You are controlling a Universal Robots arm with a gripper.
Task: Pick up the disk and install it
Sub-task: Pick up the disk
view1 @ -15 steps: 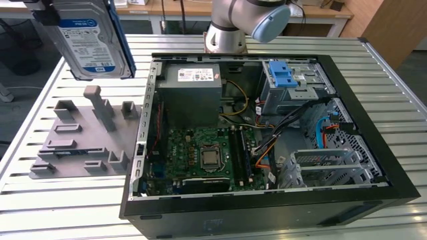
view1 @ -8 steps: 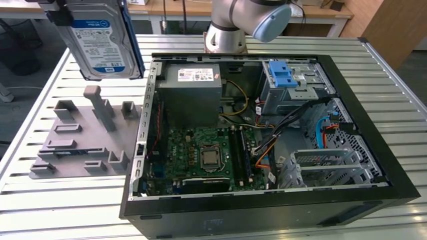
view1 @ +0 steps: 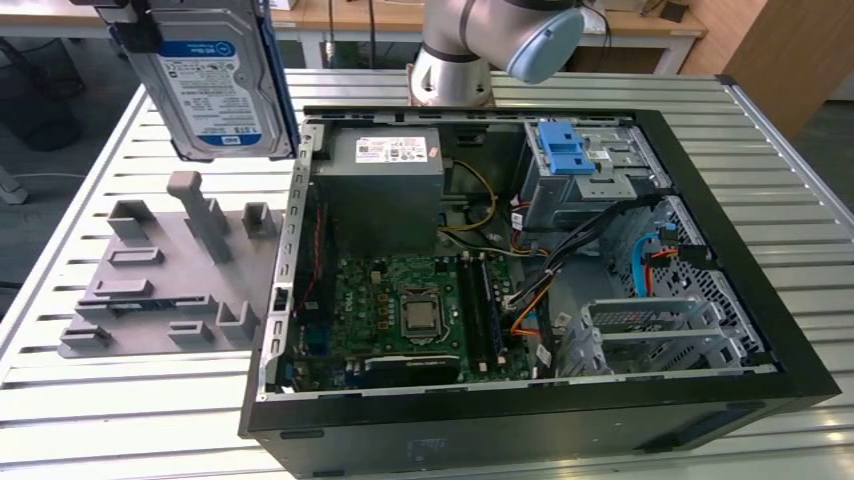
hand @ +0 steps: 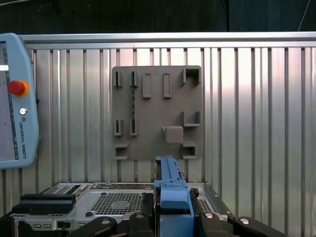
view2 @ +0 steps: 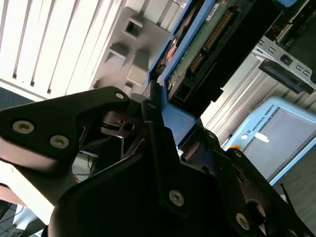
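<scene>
While the disk [view1: 214,85] is clamped upright by the gripper [view2: 157,111], it is held above a grey fixture [view1: 160,290]. A slatted metal table [view1: 134,400] is seen beneath.

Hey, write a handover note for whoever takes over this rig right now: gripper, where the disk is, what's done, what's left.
Gripper: shut on the disk, gripping its blue bracket.
Disk: held upright in the air near the grey fixture plate, to the exterior view's left of the open computer case.
Done: pickup.
Left: installation; the disk is not yet in the case.
</scene>
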